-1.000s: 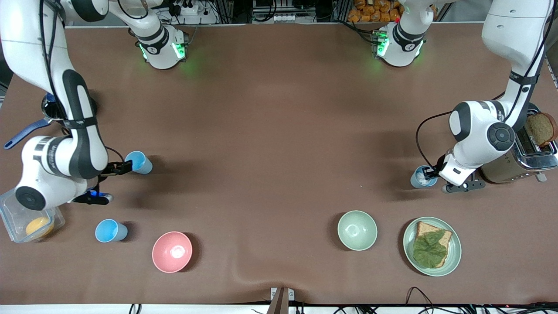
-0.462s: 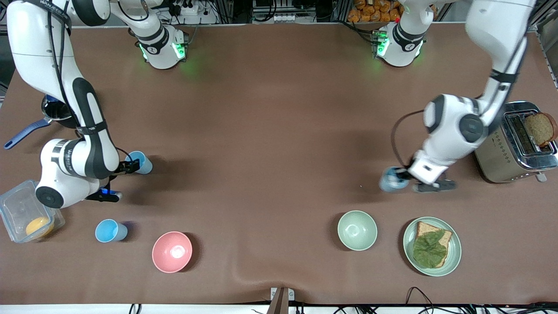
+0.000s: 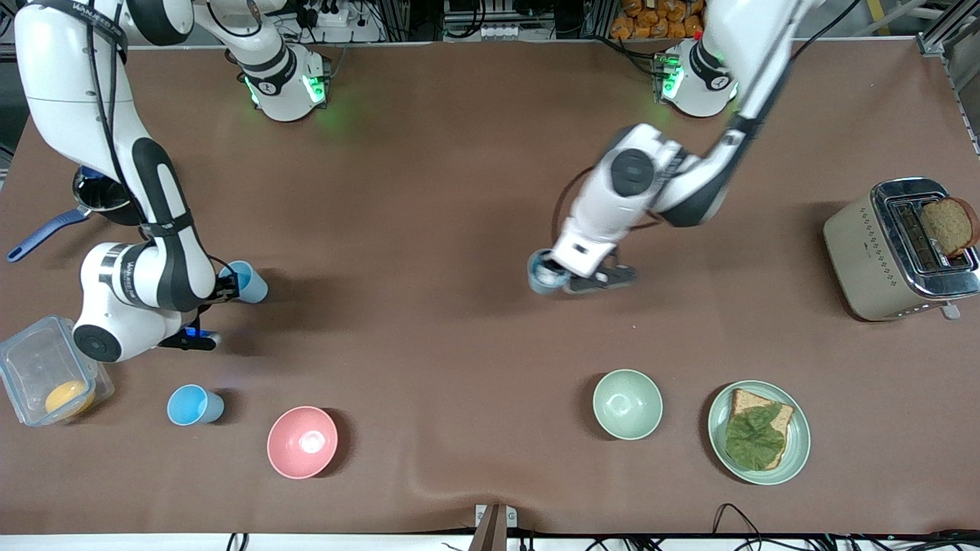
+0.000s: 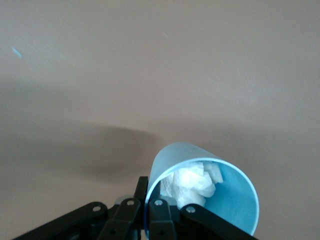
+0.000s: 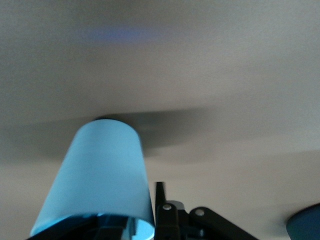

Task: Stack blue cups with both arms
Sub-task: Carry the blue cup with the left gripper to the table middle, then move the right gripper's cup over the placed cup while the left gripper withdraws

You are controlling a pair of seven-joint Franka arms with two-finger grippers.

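My left gripper (image 3: 557, 277) is shut on the rim of a greyish-blue cup (image 3: 543, 275) with a whitish inside and holds it over the middle of the table. In the left wrist view the fingers (image 4: 159, 212) pinch the wall of this cup (image 4: 172, 162), which has crumpled white paper inside. My right gripper (image 3: 227, 285) is closing on the rim of the other blue cup (image 3: 248, 282), sky-blue inside, near the right arm's end of the table. In the right wrist view this cup (image 5: 100, 170) is upright, with one finger (image 5: 160, 197) outside its wall.
A brighter blue cup (image 3: 195, 404) and a pink bowl (image 3: 302, 441) stand nearer the front camera than the right gripper. A green bowl (image 3: 627, 403), a plate (image 3: 718, 417) with bread and lettuce, a toaster (image 3: 880, 252), a clear container (image 3: 31, 360) and a blue-handled pan (image 3: 46, 229) stand around.
The left arm has carried its cup from beside the toaster to over the middle of the table. The right arm shifted slightly; its cup has hardly moved.
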